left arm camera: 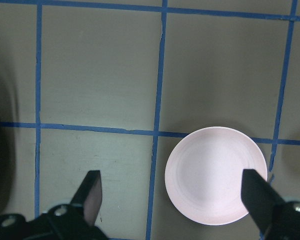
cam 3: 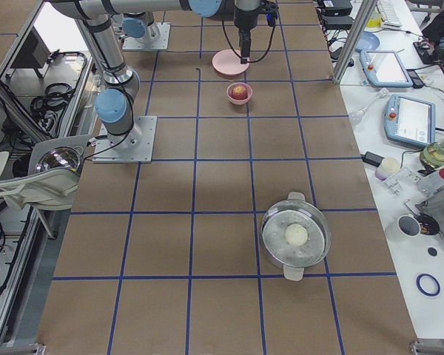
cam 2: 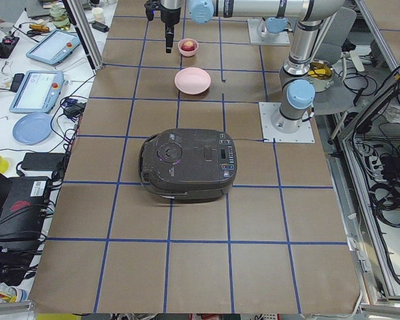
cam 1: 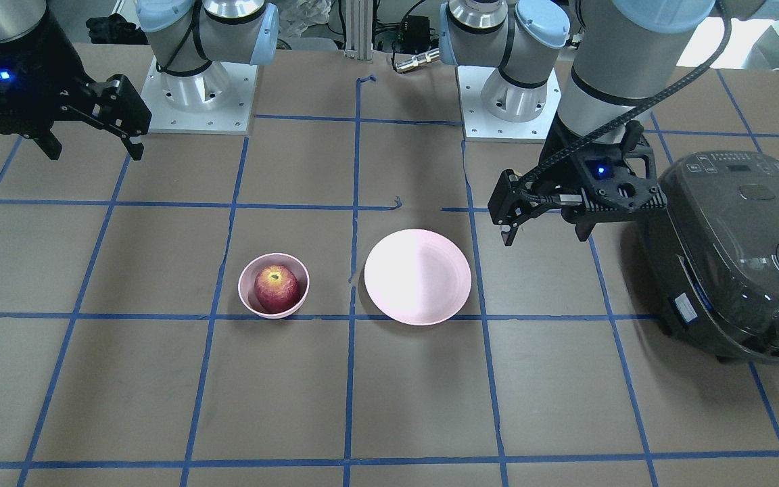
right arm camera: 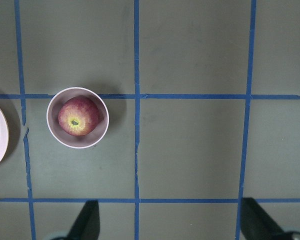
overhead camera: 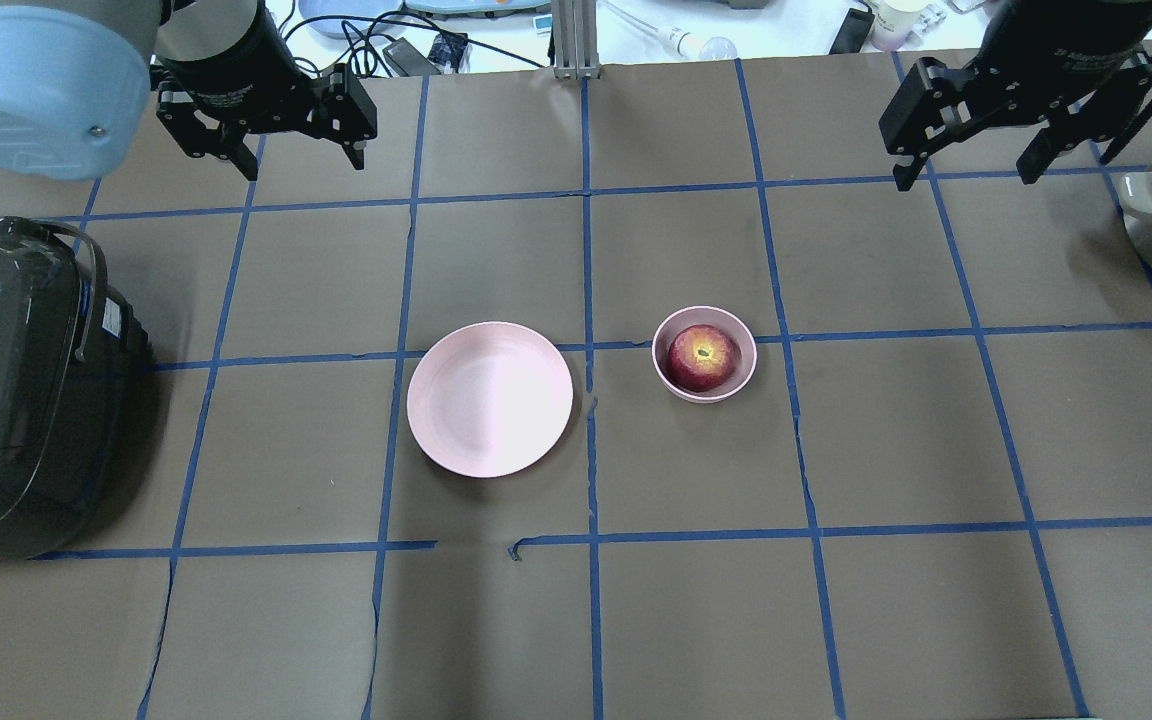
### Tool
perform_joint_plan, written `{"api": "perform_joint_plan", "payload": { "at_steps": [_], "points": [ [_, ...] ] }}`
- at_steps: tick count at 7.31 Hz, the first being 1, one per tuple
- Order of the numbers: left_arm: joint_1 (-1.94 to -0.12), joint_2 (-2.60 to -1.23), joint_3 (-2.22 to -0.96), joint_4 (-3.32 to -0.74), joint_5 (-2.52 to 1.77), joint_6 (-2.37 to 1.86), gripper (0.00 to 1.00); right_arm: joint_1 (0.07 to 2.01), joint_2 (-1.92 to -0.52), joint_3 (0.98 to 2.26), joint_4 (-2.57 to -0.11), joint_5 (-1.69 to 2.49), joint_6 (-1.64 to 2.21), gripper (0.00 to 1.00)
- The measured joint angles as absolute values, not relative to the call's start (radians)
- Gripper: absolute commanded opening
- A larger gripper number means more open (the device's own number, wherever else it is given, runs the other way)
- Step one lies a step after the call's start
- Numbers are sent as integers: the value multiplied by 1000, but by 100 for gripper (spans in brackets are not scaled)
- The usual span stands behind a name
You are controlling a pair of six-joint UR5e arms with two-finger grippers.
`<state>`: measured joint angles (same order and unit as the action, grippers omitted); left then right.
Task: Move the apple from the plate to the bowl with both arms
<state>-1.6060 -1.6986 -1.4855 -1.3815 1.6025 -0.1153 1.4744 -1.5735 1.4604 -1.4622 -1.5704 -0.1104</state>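
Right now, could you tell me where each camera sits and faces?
Front: across the table, facing the robot; left pincer, right pincer.
Overhead: behind the robot, looking forward, down; both pincers.
Left side: table's left end, looking along it; left arm near.
Right side: opposite end; right arm near.
Left wrist: down on the plate; own fingers.
Right wrist: down on the apple in the bowl; own fingers.
Front, overhead share plate, apple, bowl.

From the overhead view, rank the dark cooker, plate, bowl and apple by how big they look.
1. Dark cooker: largest, even though the view's left edge cuts it off.
2. Plate.
3. Bowl.
4. Apple: smallest, sitting inside the bowl.
No two look close enough in size to leave the order in doubt.
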Motion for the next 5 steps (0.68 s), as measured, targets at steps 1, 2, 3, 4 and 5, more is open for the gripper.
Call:
{"api": "perform_joint_plan", "payload": {
  "at_steps": [1,2,3,4,5],
  "points": [
    [-1606,-1700,-1486,-1380,1603,-115,100,1476,-1571,1461,-1466,-1569,-110,100],
    [-1606,-1700,-1486,-1380,1604,-114,100,1478,-1569,1465,-1472,-1567,-109,100],
    [-1606,-1697,-1486,-1381,1604,-113,100,1479,-1571,1473,-1475,-1567,-109,100],
    [-1606,-1694,-1486,-1383,1604,-113,100,1478,-1572,1477,-1477,-1567,-109,100],
    [-1606,-1694,-1487,-1383,1604,-113,100,1477,-1572,1478,-1477,-1568,-109,100]
  ]
}}
